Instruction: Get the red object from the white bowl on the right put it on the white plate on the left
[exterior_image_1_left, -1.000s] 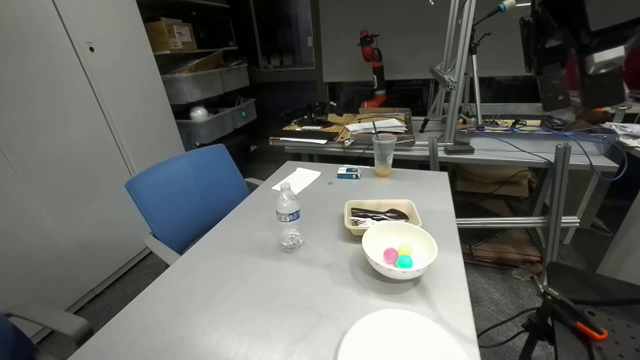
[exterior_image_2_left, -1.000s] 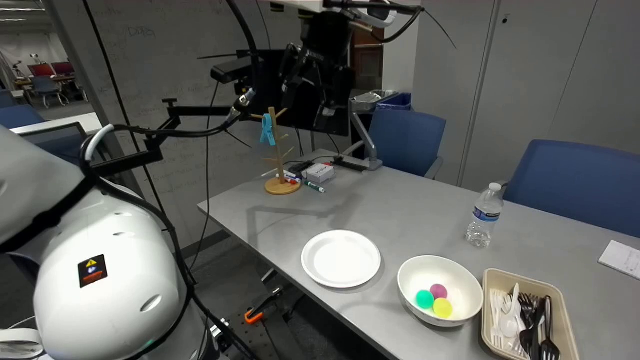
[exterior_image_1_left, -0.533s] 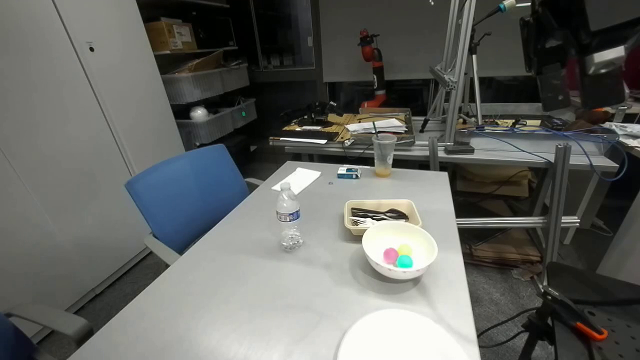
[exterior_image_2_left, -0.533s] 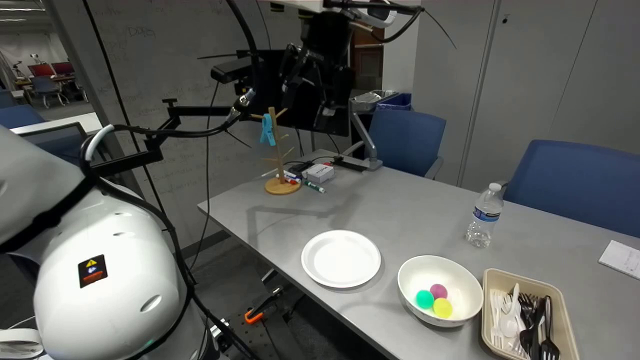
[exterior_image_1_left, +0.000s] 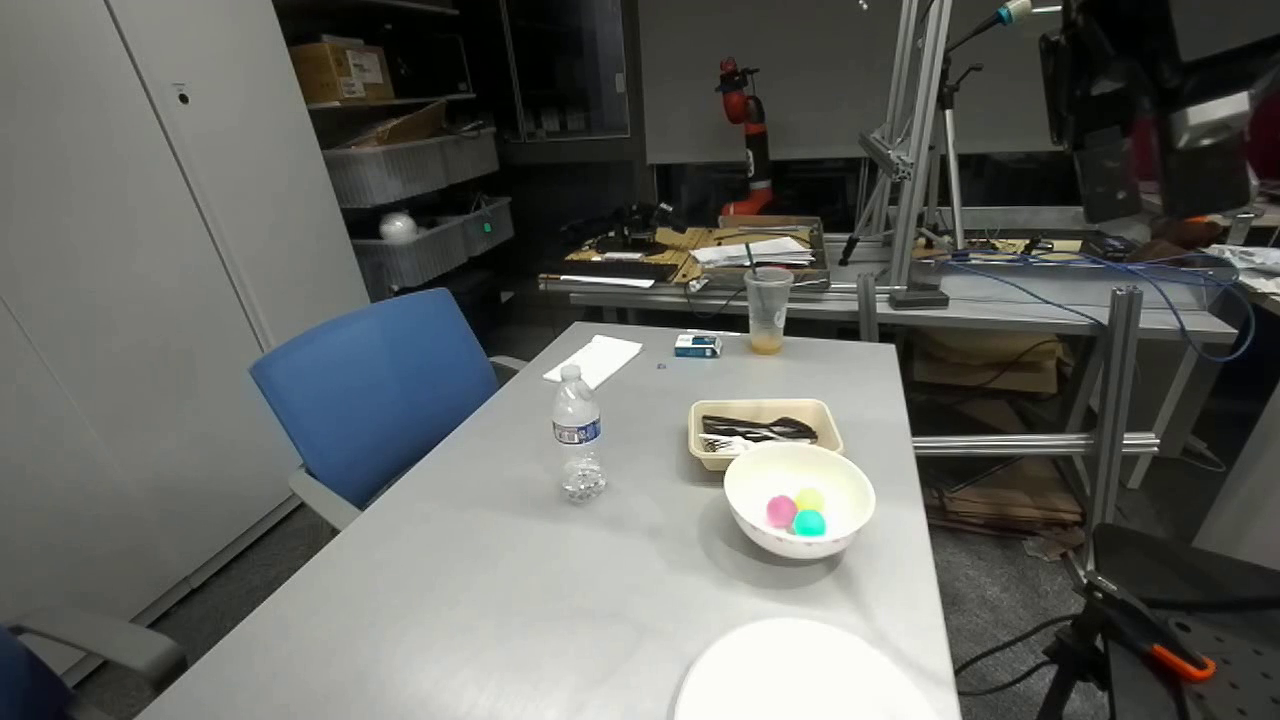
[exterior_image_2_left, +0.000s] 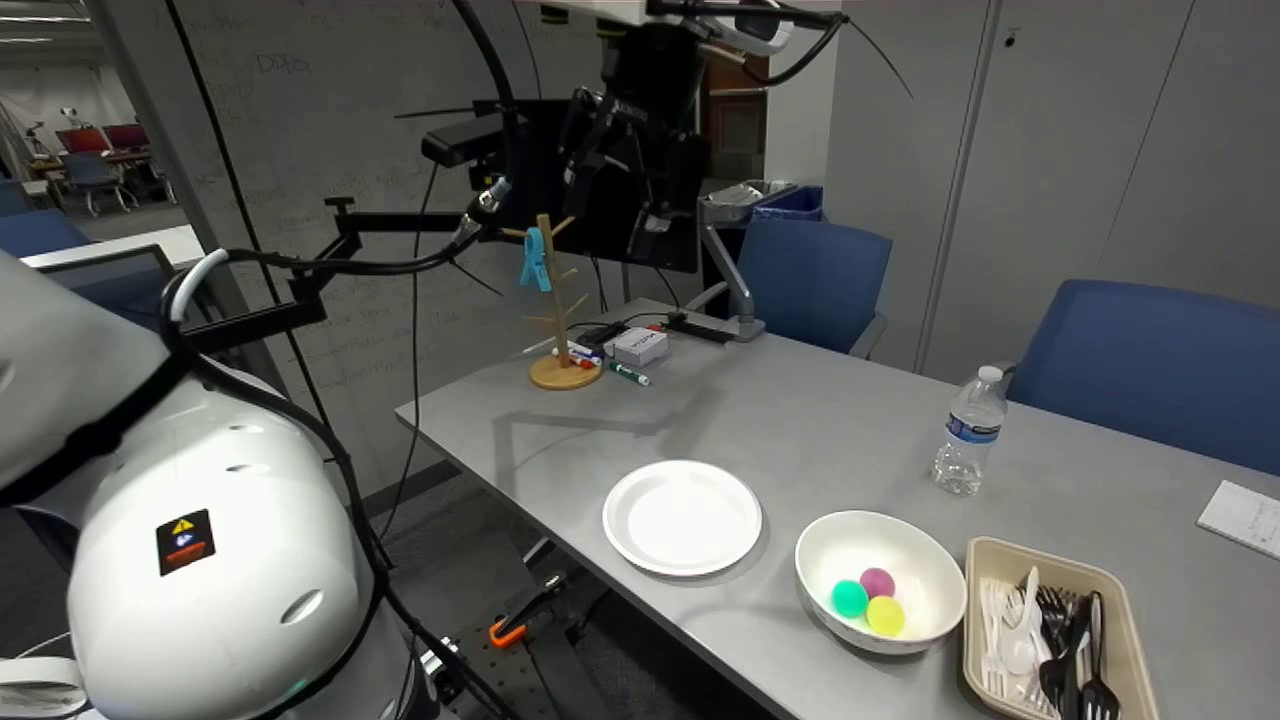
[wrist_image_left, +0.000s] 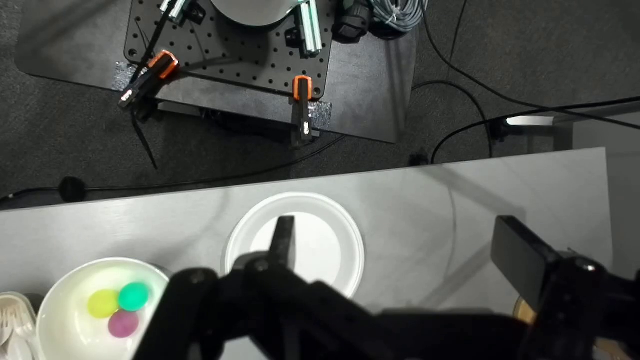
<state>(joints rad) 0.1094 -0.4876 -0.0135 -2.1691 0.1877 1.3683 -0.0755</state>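
Note:
The red object, a small pinkish-magenta ball (exterior_image_1_left: 781, 511) (exterior_image_2_left: 877, 583) (wrist_image_left: 123, 323), lies in the white bowl (exterior_image_1_left: 762, 472) (exterior_image_2_left: 930, 570) (wrist_image_left: 62, 320). It touches or nearly touches a green ball (exterior_image_2_left: 850, 598) and a yellow ball (exterior_image_2_left: 885, 615). The flat white plate (exterior_image_1_left: 800, 670) (exterior_image_2_left: 682, 518) (wrist_image_left: 320, 250) lies on the table beside the bowl; nothing lies on it. My gripper (exterior_image_1_left: 1160, 185) (exterior_image_2_left: 635, 205) (wrist_image_left: 395, 220) hangs high above the table, away from the bowl. In the wrist view its fingers are wide apart with nothing between them; one finger hides part of the plate.
A beige cutlery tray (exterior_image_2_left: 1045, 568) stands right beside the bowl. An upright water bottle (exterior_image_2_left: 966, 445) stands behind it. A wooden peg stand (exterior_image_2_left: 565, 374), markers and a small box (exterior_image_2_left: 637, 346) are at the table's far end, by a monitor arm. The table edge (wrist_image_left: 200, 191) runs near the plate.

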